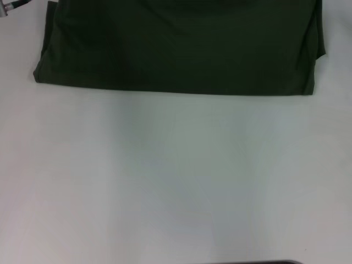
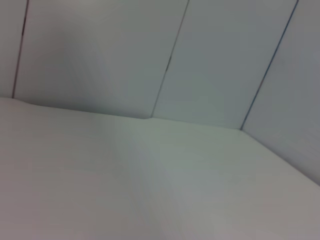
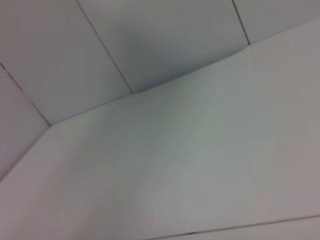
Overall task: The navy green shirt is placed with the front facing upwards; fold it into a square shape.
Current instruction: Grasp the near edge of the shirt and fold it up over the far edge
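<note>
Navy green shirt: flat, folded, far side of white bench | end effectors: state cannot be told

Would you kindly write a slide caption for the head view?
Dark green shirt, folded with straight edges, lies at the far side of the white table; neither end effector visible.

White table — (panelled walls).

The navy green shirt is soft matt cloth, smooth across its folded face (layered edges show at both ends). The desk beneath is white, smooth and faintly sheened. The wrist views show pale, matt wall panels with thin dark seams.
</note>
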